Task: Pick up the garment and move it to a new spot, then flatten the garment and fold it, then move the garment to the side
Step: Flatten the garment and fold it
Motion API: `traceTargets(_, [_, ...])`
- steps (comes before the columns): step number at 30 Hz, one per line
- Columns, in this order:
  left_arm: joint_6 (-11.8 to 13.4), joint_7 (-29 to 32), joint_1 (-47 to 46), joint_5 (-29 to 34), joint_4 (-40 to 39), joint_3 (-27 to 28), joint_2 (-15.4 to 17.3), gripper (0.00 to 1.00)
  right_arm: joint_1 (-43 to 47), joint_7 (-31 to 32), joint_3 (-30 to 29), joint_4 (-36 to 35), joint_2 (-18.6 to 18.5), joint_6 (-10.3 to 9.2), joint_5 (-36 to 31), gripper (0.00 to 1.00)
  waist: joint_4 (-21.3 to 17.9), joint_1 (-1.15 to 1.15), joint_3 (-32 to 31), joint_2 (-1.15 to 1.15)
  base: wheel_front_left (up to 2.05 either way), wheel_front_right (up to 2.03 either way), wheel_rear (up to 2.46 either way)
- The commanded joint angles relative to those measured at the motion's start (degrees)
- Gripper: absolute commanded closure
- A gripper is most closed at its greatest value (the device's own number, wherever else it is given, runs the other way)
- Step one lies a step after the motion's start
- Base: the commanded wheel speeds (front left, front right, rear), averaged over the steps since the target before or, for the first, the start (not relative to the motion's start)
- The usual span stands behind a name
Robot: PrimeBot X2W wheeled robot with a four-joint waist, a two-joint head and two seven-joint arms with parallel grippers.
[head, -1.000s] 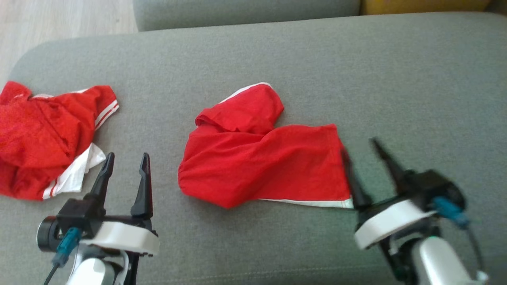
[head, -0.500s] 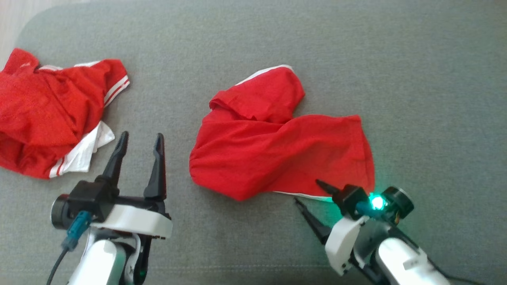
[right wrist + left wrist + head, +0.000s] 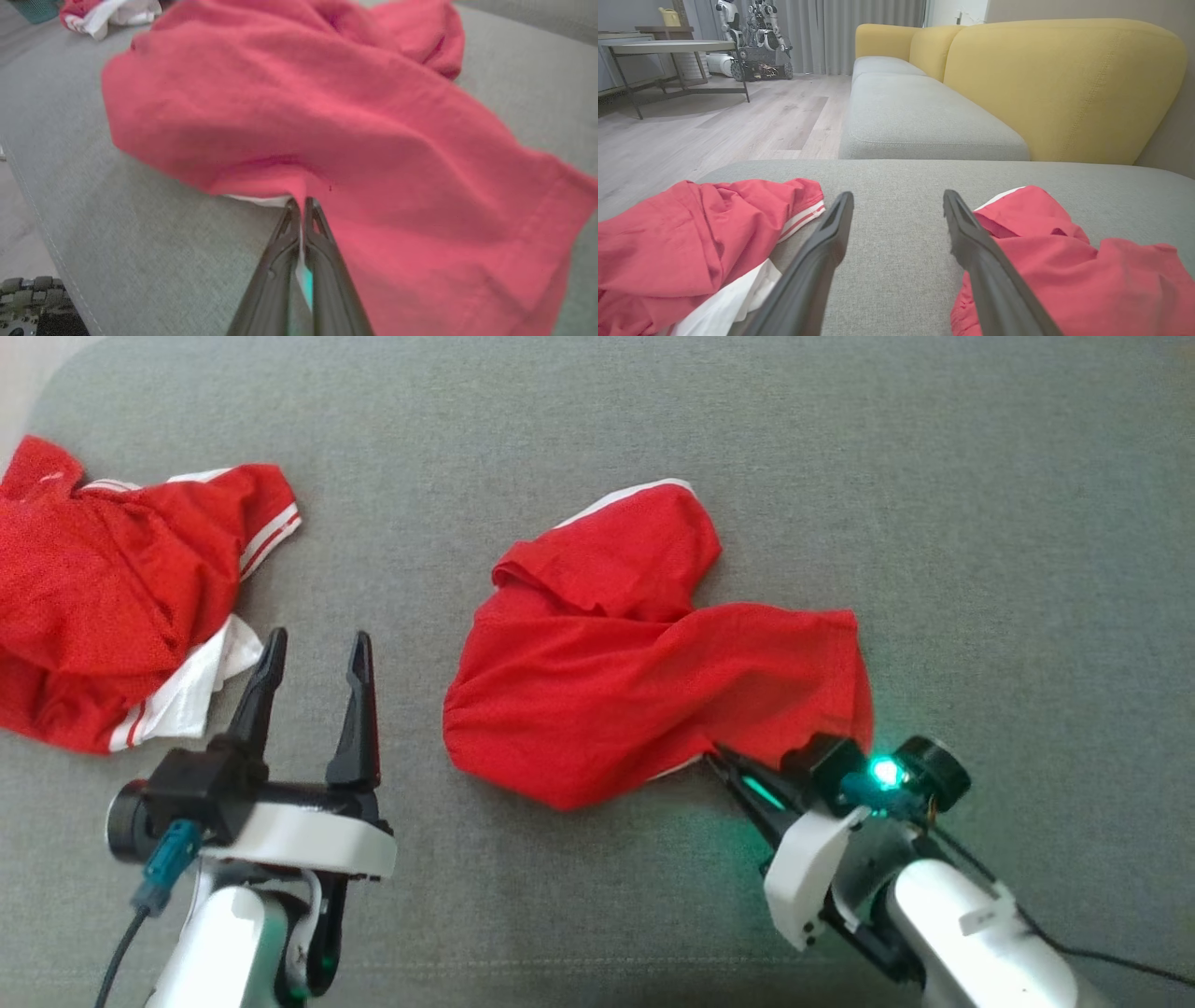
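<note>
Right fingers (image 3: pixel 280 266) tight on garment (image 3: pixel 327 116) edge

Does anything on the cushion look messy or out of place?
The red garment lies rumpled, partly folded over itself, its near edge pinched in the right tool. A striped garment sits crumpled on the cushion, far left.

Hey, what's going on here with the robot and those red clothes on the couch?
The robot is starting on the red garment in the middle of the grey sofa cushion. Its right gripper is shut on the garment's near edge, and the cloth lies on the cushion, not yet lifted. The left gripper hovers open and holds nothing. A second red and white garment lies crumpled to its left.
</note>
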Motion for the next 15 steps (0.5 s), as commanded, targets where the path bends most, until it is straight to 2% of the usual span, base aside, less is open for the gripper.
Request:
traceTargets(1, [-0.26, -0.69, -2.17, 0.90, -1.65, 2.45, 0.19, 0.00, -1.73, 0.24, 0.07, -3.37, -0.34, -0.04, 0.58, 1.00, -0.23, 0.00, -0.01, 0.00, 0.00, 0.00, 0.00])
traceTargets(9, [-1.61, -0.69, -2.38, 2.11, -1.50, 3.29, -0.87, 0.00, -3.18, 3.37, -4.14, -12.01, -0.22, -0.04, 1.96, 1.00, -0.51, 0.00, 0.58, 0.00, 0.00, 0.00, 0.00])
traceTargets(15, [-2.53, -0.69, -3.21, 2.75, -1.21, 3.48, -1.58, 0.00, -6.02, 4.43, -7.00, -13.79, 0.58, -0.04, 2.85, 1.00, 0.31, 0.00, 1.61, 0.00, 0.00, 0.00, 0.00])
